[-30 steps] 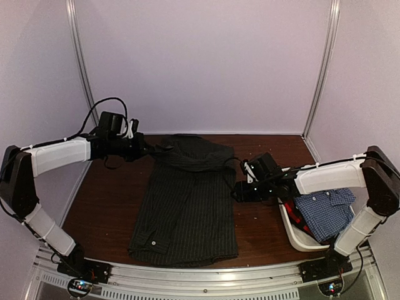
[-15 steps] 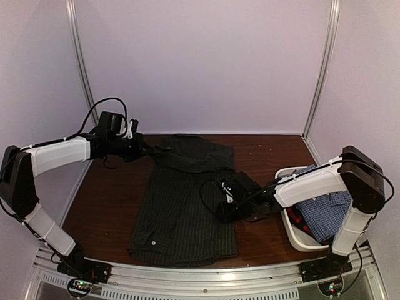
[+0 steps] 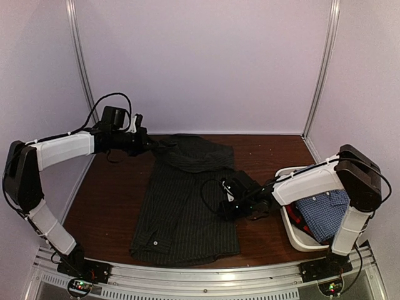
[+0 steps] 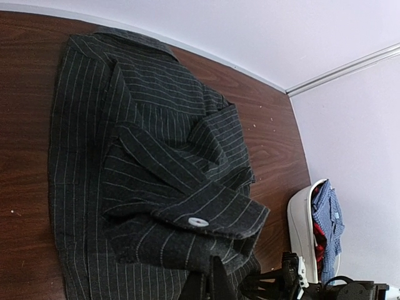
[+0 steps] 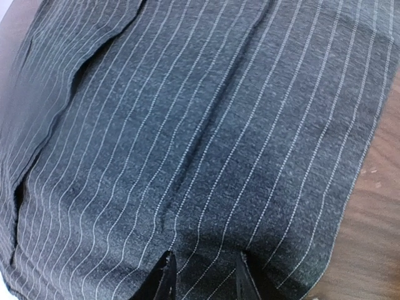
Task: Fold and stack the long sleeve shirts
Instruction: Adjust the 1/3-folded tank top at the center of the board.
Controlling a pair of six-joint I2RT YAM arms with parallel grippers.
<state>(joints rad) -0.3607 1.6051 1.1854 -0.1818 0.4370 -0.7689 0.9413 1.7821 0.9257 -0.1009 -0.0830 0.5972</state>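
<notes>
The black pinstripe shirt (image 3: 187,200) lies flat along the middle of the table, collar at the far end. My left gripper (image 3: 150,144) is shut on its folded sleeve at the far left corner. In the left wrist view the gripper (image 4: 209,284) pinches cloth just below the cuff's white button (image 4: 198,221). My right gripper (image 3: 226,206) is over the shirt's right edge. In the right wrist view it (image 5: 205,278) is open, fingertips (image 5: 165,275) down on the striped cloth (image 5: 206,137). The blue-white check shirt (image 3: 325,212) and the red-and-dark shirt (image 3: 299,220) lie in the tub.
A white plastic tub (image 3: 291,232) stands at the table's right edge, close to my right arm; it also shows in the left wrist view (image 4: 300,219). Bare brown table (image 3: 106,200) lies left of the shirt. Pale walls and metal posts close in the back and sides.
My right gripper has moved left and nearer, from beside the tub onto the black shirt's right edge. My left gripper has risen slightly, still holding the sleeve.
</notes>
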